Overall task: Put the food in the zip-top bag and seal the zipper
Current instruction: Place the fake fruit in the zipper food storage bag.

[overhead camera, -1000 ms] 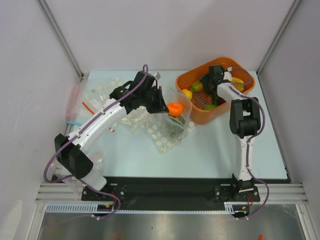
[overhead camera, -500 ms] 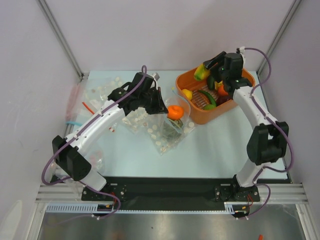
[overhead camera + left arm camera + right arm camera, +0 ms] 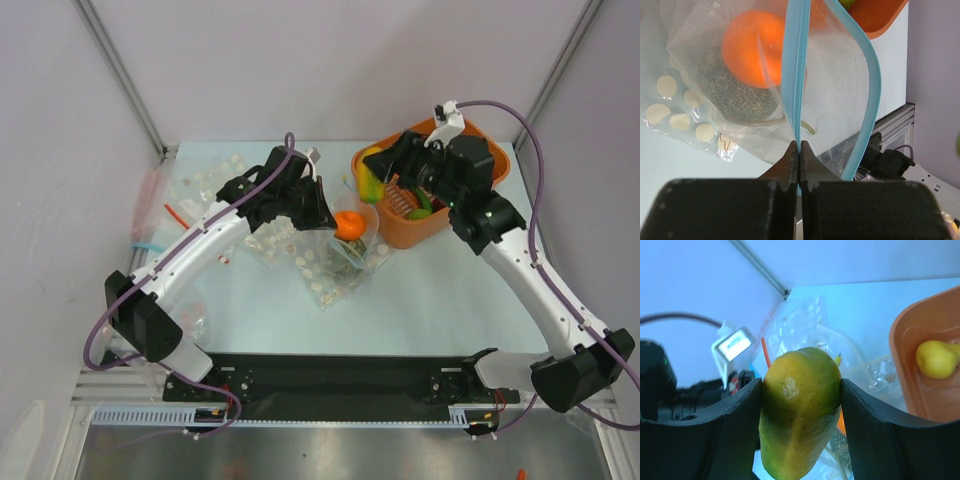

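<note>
Since a second earlier, my right pincer (image 3: pixel 374 180) had swung out of the orange tub (image 3: pixel 497 165) toward the zip-top bag (image 3: pixel 352 250), carrying the mango (image 3: pixel 368 187). From above, my left pincer (image 3: pixel 322 215) held the bag's mouth up so food could drop in.

Left wrist view: jaws pinched tight on the light-blue zipper (image 3: pixel 792 75); an orange (image 3: pixel 757 47) and bumpy ball (image 3: pixel 735 102) sat inside.

Right wrist view: fingers (image 3: pixel 730 435) clamped the mango's sides, bag beyond; a pear (image 3: pixel 937 359) lay in the tub.
</note>
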Tool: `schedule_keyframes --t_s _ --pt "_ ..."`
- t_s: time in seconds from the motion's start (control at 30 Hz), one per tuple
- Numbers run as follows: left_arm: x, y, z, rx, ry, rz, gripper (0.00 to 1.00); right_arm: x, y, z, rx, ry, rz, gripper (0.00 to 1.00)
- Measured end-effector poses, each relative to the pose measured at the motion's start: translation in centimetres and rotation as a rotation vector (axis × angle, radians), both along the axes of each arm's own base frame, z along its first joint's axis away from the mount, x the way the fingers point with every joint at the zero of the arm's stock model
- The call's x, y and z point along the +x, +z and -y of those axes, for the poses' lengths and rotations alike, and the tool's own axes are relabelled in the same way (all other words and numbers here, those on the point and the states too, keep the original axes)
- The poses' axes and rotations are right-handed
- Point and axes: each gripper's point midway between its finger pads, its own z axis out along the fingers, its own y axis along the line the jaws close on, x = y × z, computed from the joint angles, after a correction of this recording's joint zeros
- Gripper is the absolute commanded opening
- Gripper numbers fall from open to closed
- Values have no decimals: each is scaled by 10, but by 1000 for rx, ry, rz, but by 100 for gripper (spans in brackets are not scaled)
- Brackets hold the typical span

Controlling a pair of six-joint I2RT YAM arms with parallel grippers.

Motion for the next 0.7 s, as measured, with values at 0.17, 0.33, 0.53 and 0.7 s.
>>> schedule_keyframes --t_s 0.17,0.33,0.53,0.7 --pt "-2 -2 2 -9 -11 -7 0 -30 -25 -24 -68 74 -14 35" --pt "-5 1 3 -24 -22 -6 0 -45 -74 -38 -156 107 -100 38" --pt "-8 0 3 -33 -31 -8 0 -50 -106 -48 -235 112 -157 56" --pt "-12 -4 0 -42 -33 -9 0 -52 -127 -46 -282 96 -205 88"
